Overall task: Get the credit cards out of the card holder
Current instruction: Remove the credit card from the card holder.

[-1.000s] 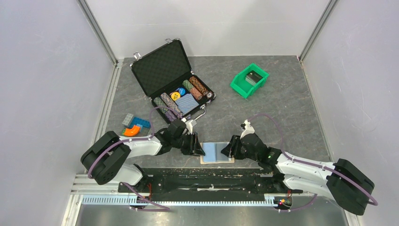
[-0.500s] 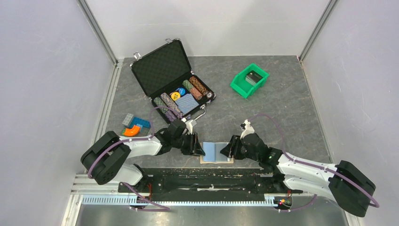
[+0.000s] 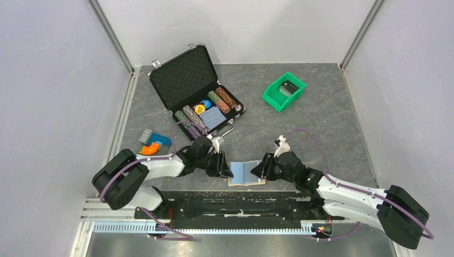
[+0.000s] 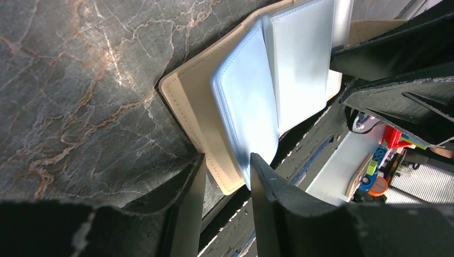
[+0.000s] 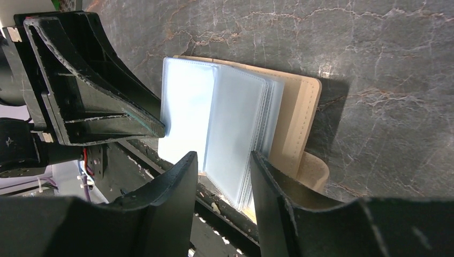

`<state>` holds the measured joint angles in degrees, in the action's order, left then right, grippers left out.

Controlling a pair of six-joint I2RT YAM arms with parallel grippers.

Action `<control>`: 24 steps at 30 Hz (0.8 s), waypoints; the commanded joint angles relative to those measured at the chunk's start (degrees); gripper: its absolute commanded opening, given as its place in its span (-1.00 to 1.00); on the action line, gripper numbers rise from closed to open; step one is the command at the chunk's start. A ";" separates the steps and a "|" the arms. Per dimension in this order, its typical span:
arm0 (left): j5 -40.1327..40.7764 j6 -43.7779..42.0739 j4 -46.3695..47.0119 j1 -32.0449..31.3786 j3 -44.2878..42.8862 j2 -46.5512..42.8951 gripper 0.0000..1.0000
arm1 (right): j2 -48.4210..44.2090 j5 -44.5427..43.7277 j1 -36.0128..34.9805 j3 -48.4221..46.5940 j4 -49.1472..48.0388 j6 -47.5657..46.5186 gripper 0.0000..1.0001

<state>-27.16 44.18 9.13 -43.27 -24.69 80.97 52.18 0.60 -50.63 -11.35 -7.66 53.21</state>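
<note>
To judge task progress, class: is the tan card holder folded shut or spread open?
Spread open: the card holder lies flat, its pale blue sleeves fanned out.

The top view sits high behind the near edge, looking down over the whole worktop (image 3: 332, 123). Both wrist views hover close (facing each other) over the card holder (image 3: 246, 173), lower centre there.

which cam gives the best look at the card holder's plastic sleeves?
Right wrist: the card holder lies open, its pale blue sleeves fanned out mid-frame, stitched edges clear. Left wrist shows them too, but cropped at the frame's top edge. Top external shows only a small blue patch.
</note>
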 commanded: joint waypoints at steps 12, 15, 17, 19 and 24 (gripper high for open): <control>-1.06 2.27 2.97 -1.01 -0.26 0.08 -0.17 | 1.21 5.68 -0.52 -1.89 -6.71 -1.43 -0.47; -1.06 2.40 2.95 -1.07 -0.27 0.03 -0.17 | 1.77 6.63 -0.59 -1.70 -8.18 -1.61 -0.48; -0.99 2.57 2.92 -1.10 -0.19 -0.13 -0.17 | 1.84 6.69 -0.52 -1.71 -8.34 -1.70 -0.50; -0.89 2.66 2.91 -1.12 -0.10 -0.43 -0.17 | 1.73 6.49 -0.58 -1.73 -8.14 -2.03 -0.48; -0.62 2.70 2.56 -1.21 -0.01 -0.68 -0.18 | 1.15 4.90 -0.53 -3.16 -4.60 -3.31 -0.22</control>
<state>-27.11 44.73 9.13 -43.77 -24.67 80.95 53.43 5.32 -50.70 -11.99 -14.20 51.59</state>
